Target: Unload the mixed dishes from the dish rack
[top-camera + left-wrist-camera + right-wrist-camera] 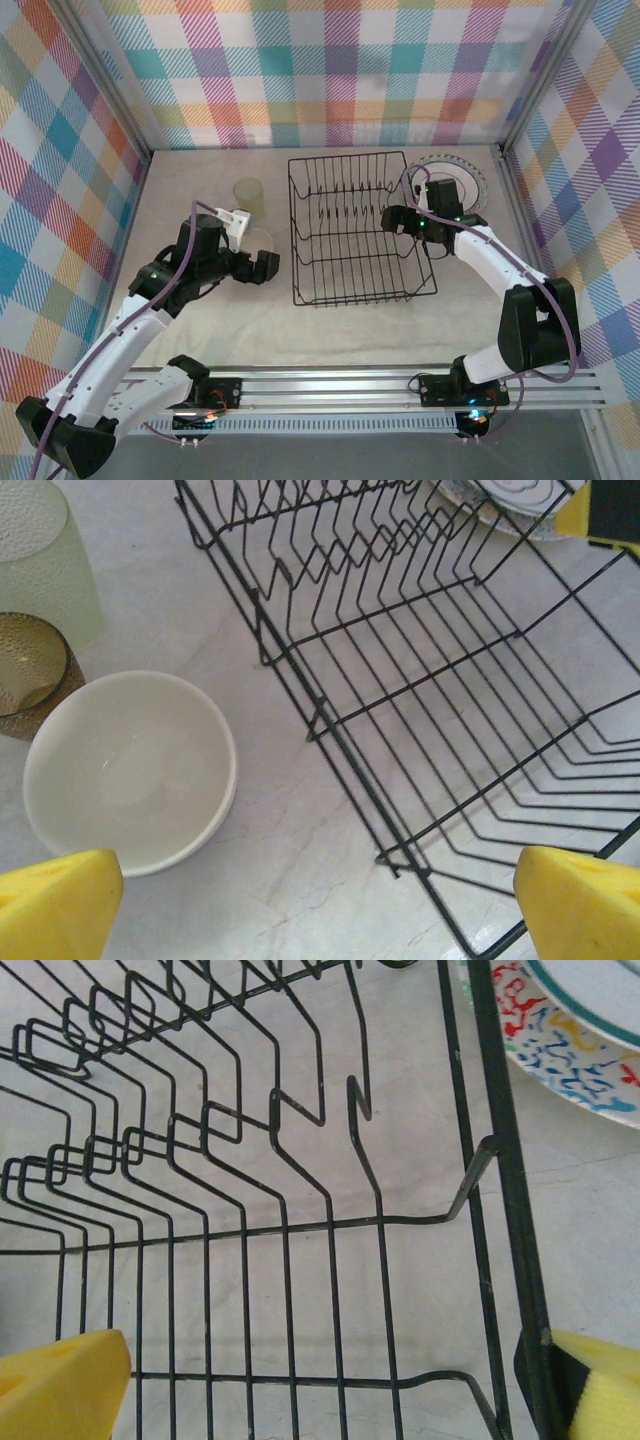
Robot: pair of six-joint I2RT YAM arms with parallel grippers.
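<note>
Two claws stand wide open, each holding nothing. The left claw [320, 905] hangs high over the table [340, 335] between the bowl [130, 770] and the rack [420, 680]. The right claw [330, 1390] hangs over the rack's right side, one pad inside the wires and one at the edge wire.

From above, the whole rack sits mid-table, with a pale cup [249, 193] to its left and a plate [472, 178] past its far right corner. That view gives the layout but little detail. The left claw covers half the bowl, and the right arm crosses the plate.

The left wrist view adds an amber cup [30, 675] just beside the bowl, in front of the pale cup; the frame edge cuts both cups. The right wrist view adds the plate's face, with coloured squiggles outside a green ring. It lies flat on the table just outside the rack, with only a corner of it in frame. Whether more plates lie stacked under it cannot be told.
</note>
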